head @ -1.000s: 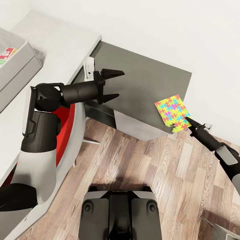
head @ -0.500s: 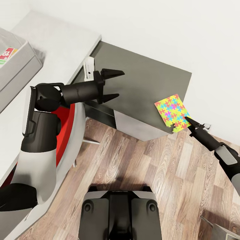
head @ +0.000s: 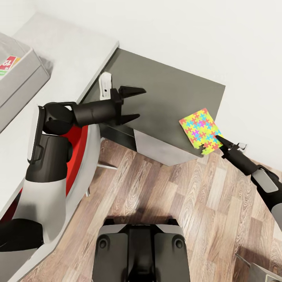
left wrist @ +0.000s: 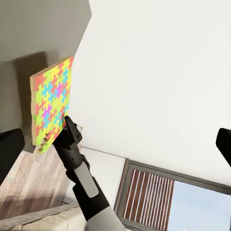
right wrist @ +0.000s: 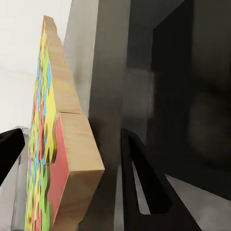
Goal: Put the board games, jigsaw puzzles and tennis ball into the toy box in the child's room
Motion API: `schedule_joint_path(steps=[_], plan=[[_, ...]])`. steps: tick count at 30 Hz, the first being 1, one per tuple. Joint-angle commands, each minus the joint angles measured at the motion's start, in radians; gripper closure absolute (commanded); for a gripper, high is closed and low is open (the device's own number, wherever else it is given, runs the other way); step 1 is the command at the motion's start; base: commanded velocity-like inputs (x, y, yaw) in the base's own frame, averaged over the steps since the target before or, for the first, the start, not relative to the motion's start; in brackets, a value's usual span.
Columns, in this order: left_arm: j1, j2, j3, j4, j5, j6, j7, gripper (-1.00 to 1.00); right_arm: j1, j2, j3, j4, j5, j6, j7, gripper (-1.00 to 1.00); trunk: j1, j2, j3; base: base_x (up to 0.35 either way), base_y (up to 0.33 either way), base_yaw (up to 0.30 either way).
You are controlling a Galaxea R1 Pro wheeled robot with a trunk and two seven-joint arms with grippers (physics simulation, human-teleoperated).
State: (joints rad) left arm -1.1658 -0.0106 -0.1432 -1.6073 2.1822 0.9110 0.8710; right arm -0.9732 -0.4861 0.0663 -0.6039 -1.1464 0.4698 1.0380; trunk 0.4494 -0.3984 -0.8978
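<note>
The jigsaw puzzle is held up above the near right corner of the grey table, its corner jutting over the edge, and it has been carried a little toward the robot's left and farther over the tabletop compared with a second ago. The right gripper has moved with it, its fingers straddling the puzzle's overhanging corner, one above the coloured face and one below the wooden underside, holding it between them. The left gripper hovers over the table's near left side with its jaws apart, holding nothing, and has swung slightly lower. The left wrist view shows the puzzle with the right arm reaching it.
</note>
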Motion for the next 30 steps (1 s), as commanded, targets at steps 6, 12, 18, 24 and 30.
schedule_joint_path(steps=[6, 12, 18, 24, 30], plan=[[0.013, 0.009, 0.003, 0.0, 0.006, 0.002, 0.017, -1.0, 0.006, -0.003, 0.007, -0.063, -0.011, 0.014, -0.033, 1.0, 0.001, -0.002, -0.001, 0.0, 0.0, 0.0], [0.018, 0.013, 0.001, 0.0, -0.002, 0.003, 0.022, -1.0, 0.009, -0.012, 0.003, -0.127, -0.012, 0.028, -0.067, 1.0, 0.001, -0.002, -0.001, 0.0, 0.0, 0.0], [0.02, 0.013, -0.001, 0.0, -0.004, 0.004, 0.022, -1.0, 0.01, -0.019, -0.004, -0.156, -0.013, 0.079, -0.084, 1.0, 0.001, -0.002, -0.001, 0.0, 0.0, 0.0], [0.016, 0.007, -0.001, 0.0, -0.005, 0.004, 0.024, -1.0, 0.01, -0.031, -0.008, -0.19, -0.013, 0.136, -0.1, 1.0, 0.001, -0.002, -0.001, 0.0, 0.0, 0.0], [-0.026, 0.0, -0.017, 0.0, -0.004, 0.004, 0.038, -1.0, 0.007, -0.054, -0.012, -0.234, -0.019, 0.194, -0.147, 1.0, 0.001, -0.002, -0.001, 0.0, 0.0, 0.0]])
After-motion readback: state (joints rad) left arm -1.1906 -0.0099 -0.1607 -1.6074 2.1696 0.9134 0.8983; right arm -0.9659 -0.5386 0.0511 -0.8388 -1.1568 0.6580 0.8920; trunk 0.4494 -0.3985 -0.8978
